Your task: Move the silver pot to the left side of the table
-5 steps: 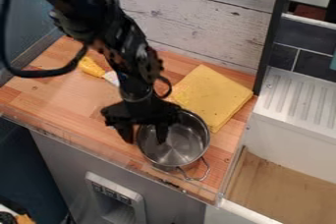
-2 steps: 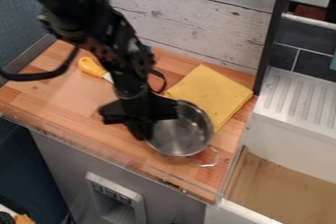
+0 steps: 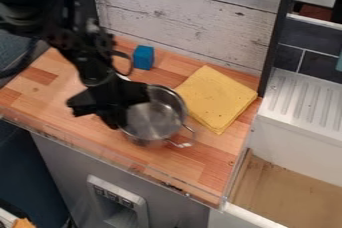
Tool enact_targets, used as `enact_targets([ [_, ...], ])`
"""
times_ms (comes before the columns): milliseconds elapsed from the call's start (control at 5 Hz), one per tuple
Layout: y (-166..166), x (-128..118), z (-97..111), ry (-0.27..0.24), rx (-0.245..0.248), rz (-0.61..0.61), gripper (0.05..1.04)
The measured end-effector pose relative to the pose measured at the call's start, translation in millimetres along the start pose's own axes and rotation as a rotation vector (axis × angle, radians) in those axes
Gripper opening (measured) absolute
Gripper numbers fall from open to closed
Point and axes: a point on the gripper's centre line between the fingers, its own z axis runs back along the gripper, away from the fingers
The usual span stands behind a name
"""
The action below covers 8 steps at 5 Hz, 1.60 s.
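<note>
Around the middle of the tabletop, just beside the folded yellow cloth, is the silver pot, its wire handle pointing toward the near edge. The end effector is at the pot's left rim, its fingers drawn together and, as far as can be judged, pinching the wall. So the grasp looks done, while the placing is not: bare wood lies farther left, and the pot has yet to cross to it. What seems left is to carry or slide it over, set it level and let go. Whether its base is raised, I cannot tell.
</note>
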Motion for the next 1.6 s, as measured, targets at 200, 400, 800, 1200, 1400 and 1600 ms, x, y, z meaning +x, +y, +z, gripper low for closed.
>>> enact_targets([
  [200, 23.0, 26.6, 3.2, -0.047, 0.027, 0.110, 0.073],
  [400, 63.9, 51.7, -0.7, -0.071, 0.091, 0.277, 0.073],
  [800, 122.7, 77.5, -12.9, -0.077, 0.202, 0.496, 0.073],
  [1200, 141.6, 87.3, -24.1, -0.067, 0.262, 0.573, 0.092],
  [1400, 142.4, 82.5, -25.6, -0.033, 0.272, 0.570, 0.265],
  [1600, 142.4, 82.2, -25.8, -0.031, 0.271, 0.556, 0.550],
])
